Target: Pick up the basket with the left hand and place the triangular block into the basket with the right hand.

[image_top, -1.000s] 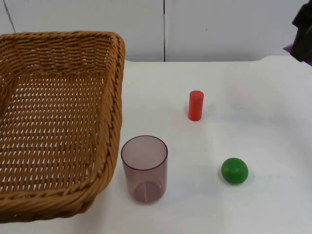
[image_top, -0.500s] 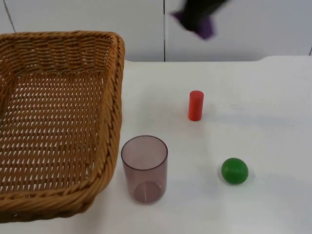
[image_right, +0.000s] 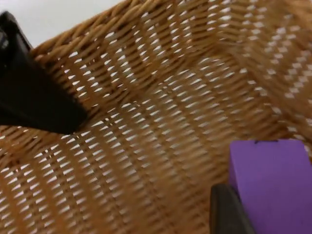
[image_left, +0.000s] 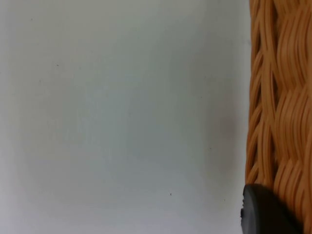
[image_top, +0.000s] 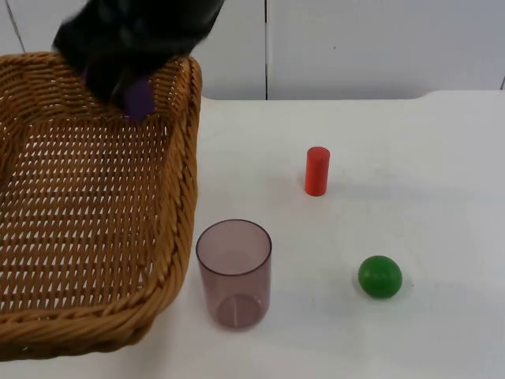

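Basket [image_top: 95, 197] fills the left of the top view, wicker, white tabletop showing in front of its near end. Right gripper [image_top: 130, 91] is above the basket's far end w/ the purple block [image_top: 139, 98] clamped in it, block just over the weave near the far wall. Beside the basket: a smoky plastic cup [image_top: 233, 272] just off its right rim, a red cylinder [image_top: 316, 170] further back, a green ball [image_top: 379, 276] toward the front, all well apart from the gripper.

Left wrist view: basket wall [image_left: 280, 97] runs close alongside, a black fingertip [image_left: 265, 214] touching or just beside the weave. Left gripper looks set on the rim, but whether it's pinched tight can't be told from here.

Right wrist view: block [image_right: 270, 185] pressed against a black finger [image_right: 229, 209], basket floor [image_right: 146, 136] right under it. The other dark bar across the weave is prob. the left gripper on the rim; the right jaws are block-width apart, closed on it.

Risks, as a judgement: release from this height and the block may bounce or tumble against the far wall; it's near that wall, so a drift outward could catch the rim. If the left grip is shallow, the basket could tip on impact.
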You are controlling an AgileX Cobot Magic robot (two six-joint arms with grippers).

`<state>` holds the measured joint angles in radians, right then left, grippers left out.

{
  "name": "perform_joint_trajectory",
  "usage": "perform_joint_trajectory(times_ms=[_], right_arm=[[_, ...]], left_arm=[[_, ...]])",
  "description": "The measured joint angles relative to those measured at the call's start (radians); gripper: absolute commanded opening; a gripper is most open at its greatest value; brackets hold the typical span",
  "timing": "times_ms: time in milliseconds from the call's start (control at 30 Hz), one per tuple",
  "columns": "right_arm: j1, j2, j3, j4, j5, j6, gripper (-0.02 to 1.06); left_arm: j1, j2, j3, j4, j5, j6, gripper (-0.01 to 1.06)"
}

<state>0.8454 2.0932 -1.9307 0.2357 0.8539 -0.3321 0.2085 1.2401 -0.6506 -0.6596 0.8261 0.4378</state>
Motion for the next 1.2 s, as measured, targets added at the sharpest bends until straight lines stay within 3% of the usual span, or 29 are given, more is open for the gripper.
perform_joint_trajectory(times_ms=[33, 200, 233, 333, 600, 833, 1033, 1167, 1200], right_arm=[[0.006, 0.017, 0.000, 0.000, -0.007, 0.000, 0.16], [0.009, 0.049, 0.000, 0.000, -0.015, 0.000, 0.63], [0.009, 0.050, 0.000, 0.000, -0.020, 0.002, 0.63], [0.009, 0.041, -0.003, 0.000, -0.055, 0.002, 0.78], [0.009, -0.133, -0.003, -0.101, -0.098, 0.035, 0.78], [-0.005, -0.344, -0.007, -0.175, -0.023, 0.096, 0.78], [-0.040, -0.542, 0.178, -0.179, -0.003, 0.104, 0.78], [-0.043, -0.699, 0.425, -0.180, -0.052, 0.113, 0.78], [-0.043, -0.699, 0.425, -0.180, -0.052, 0.113, 0.78]], left_arm=[[0.000, 0.000, 0.000, 0.000, 0.000, 0.000, 0.00], [0.000, 0.000, 0.000, 0.000, 0.000, 0.000, 0.00], [0.000, 0.000, 0.000, 0.000, 0.000, 0.000, 0.00], [0.000, 0.000, 0.000, 0.000, 0.000, 0.000, 0.00], [0.000, 0.000, 0.000, -0.004, 0.000, 0.000, 0.00], [0.000, 0.000, 0.000, -0.004, 0.000, 0.000, 0.00], [0.000, 0.000, 0.000, -0.006, 0.000, 0.000, 0.00], [0.000, 0.000, 0.000, -0.017, -0.002, 0.000, 0.00], [0.000, 0.000, 0.000, -0.017, -0.002, 0.000, 0.00]])
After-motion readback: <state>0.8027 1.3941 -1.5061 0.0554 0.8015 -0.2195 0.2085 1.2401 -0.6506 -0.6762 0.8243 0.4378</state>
